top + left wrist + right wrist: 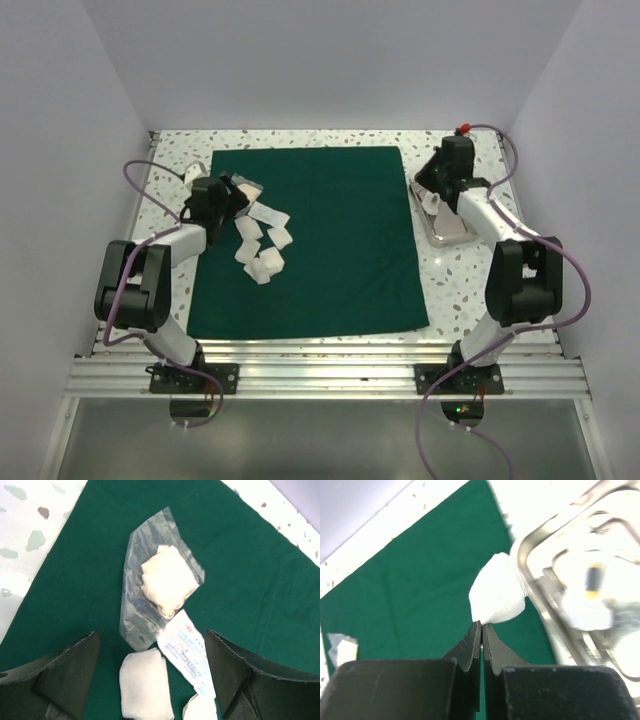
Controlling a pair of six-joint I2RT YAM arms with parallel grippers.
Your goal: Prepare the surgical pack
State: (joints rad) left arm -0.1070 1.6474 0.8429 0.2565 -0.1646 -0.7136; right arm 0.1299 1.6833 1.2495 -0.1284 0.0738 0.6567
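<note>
Right wrist: gauze (497,591) in end effector (482,626)

surgical pack (340,240) | dark green drape | spread flat | table (447,300) centre

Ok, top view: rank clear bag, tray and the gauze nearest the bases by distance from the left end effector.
1. Clear bag, right beside the left end effector.
2. Gauze, nearer the bases.
3. Tray, far right.
</note>
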